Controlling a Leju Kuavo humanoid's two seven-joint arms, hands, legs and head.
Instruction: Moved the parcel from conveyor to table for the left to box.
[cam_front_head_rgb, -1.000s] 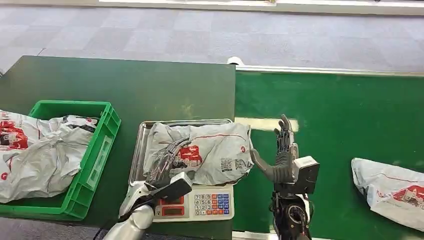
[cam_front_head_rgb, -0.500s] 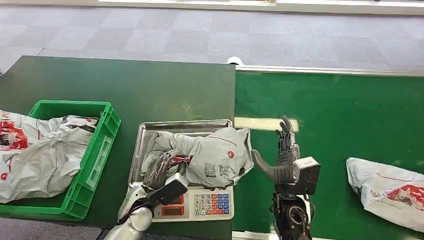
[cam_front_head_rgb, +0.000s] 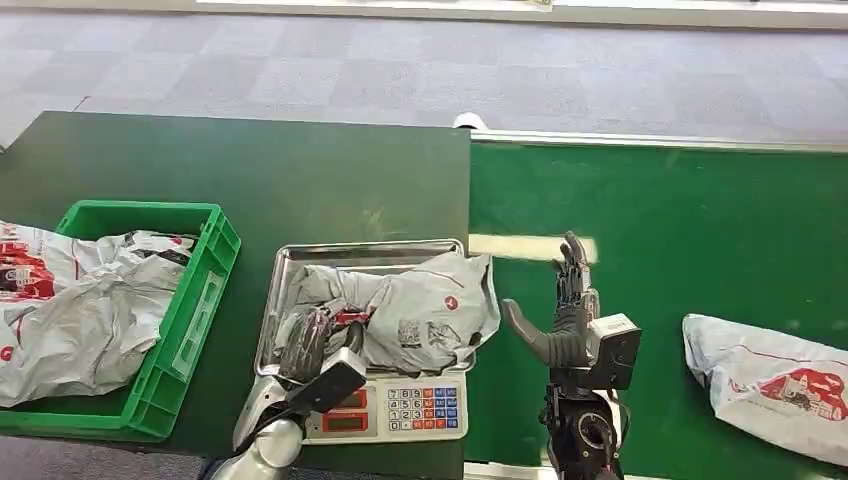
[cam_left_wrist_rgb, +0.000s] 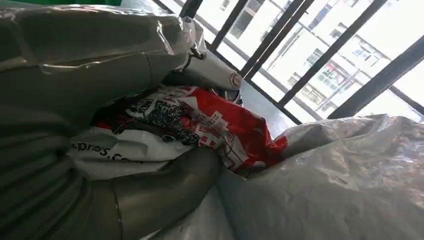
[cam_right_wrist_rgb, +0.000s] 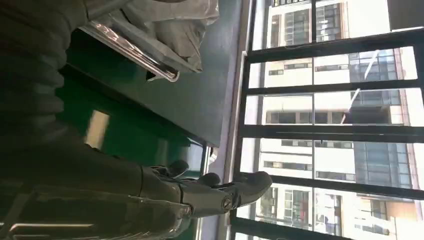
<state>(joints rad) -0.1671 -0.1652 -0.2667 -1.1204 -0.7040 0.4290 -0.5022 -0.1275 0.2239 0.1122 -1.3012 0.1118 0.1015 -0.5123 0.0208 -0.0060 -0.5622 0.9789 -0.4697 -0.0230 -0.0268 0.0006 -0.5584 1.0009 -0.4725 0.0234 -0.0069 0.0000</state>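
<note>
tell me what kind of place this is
Probably a parcel-sorting or logistics station: a green conveyor belt carries a grey plastic mailer bag, an electronic scale with a steel tray weighs another, and a green plastic crate holds more.

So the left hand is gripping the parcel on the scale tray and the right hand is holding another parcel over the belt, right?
Not quite. The left hand does grip the parcel on the scale tray, but the right hand holds nothing: the head view shows it open over the belt, with the other parcel lying apart from it.

Silver arms, grey ribbed covers, dark fingers (cam_front_head_rgb: 572, 262).
</note>
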